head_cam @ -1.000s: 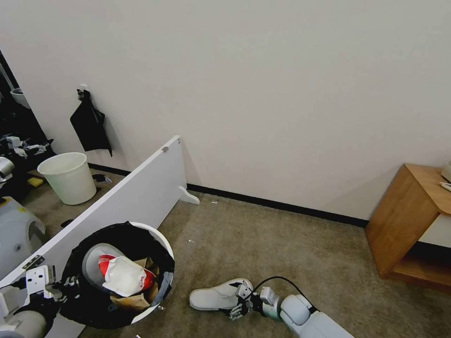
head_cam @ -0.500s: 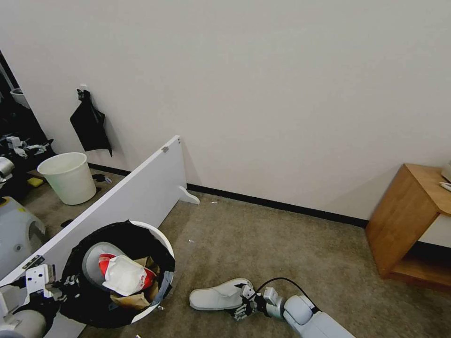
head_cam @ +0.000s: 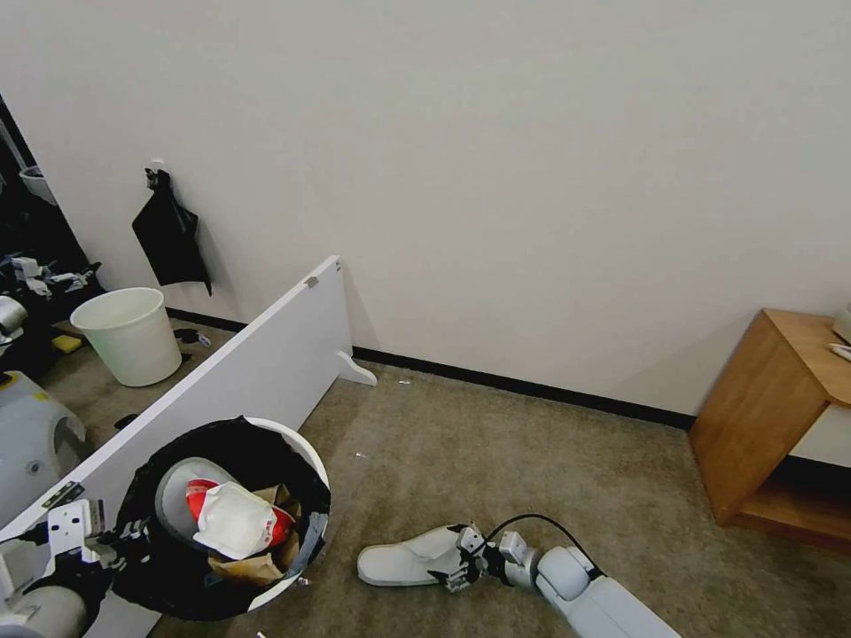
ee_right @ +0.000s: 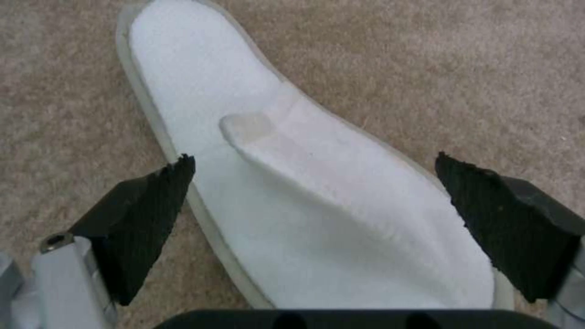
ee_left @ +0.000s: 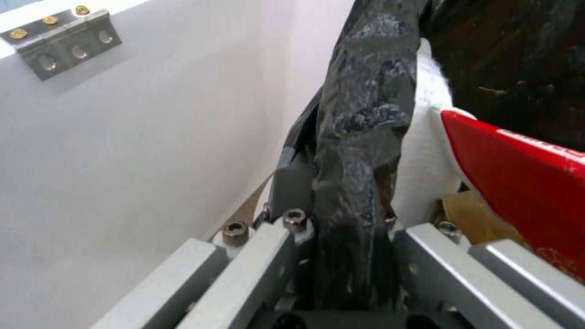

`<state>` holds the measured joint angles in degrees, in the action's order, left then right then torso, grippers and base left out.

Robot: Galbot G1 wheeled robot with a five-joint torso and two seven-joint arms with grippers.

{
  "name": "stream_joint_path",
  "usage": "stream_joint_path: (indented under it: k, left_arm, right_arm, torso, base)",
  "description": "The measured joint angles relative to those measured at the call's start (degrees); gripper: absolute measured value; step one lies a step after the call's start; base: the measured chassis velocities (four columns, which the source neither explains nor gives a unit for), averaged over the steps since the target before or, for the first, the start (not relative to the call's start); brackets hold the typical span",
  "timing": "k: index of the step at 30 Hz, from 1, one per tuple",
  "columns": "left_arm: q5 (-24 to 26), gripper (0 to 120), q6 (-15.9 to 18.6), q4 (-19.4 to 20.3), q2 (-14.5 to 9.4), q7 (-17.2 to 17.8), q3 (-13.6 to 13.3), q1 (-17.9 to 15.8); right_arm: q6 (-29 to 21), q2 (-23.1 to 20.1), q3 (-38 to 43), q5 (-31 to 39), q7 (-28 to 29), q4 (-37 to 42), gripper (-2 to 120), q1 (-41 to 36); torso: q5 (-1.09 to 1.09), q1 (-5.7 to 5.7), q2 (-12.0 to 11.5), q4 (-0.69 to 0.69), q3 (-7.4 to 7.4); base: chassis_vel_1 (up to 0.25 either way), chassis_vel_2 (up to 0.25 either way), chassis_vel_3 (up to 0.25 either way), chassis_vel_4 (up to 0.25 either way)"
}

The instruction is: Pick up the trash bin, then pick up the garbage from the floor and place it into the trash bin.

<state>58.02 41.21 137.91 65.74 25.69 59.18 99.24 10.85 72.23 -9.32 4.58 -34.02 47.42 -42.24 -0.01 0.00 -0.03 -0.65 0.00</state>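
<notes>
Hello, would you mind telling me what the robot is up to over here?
It is tidying litter off the carpet. The left gripper is shut on the bag-lined rim of the trash bin, which already holds a slipper, a red-white wrapper and brown paper. The right gripper is down at the floor, open, with its fingers either side of a white slipper lying flat on the carpet, not yet gripped.

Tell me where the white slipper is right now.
In the head view the white slipper lies flat on the carpet, right of the trash bin, with the right gripper open at its near end, fingers straddling it.
</notes>
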Motion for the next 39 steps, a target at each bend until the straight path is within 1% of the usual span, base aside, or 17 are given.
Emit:
stream_joint_path:
  k: [18, 39]
  left_arm:
    - [0.2, 3, 0.0, 0.1, -0.2, 0.1, 0.1, -0.3]
    - [0.6, 3, 0.0, 0.0, -0.5, 0.2, 0.3, -0.4]
  right_arm:
    - [0.7, 1.9, 0.2, -1.2, -1.2, -3.7, 100, 2.0]
    - [0.7, 2.9, -0.1, -1.6, -2.1, -5.6, 100, 3.2]
  torso:
    - [0.00, 0.00, 0.0, 0.00, 0.00]
    - [0.00, 0.00, 0.0, 0.00, 0.00]
  base:
    - [0.000, 0.000, 0.000, 0.000]
    - [0.000, 0.000, 0.000, 0.000]
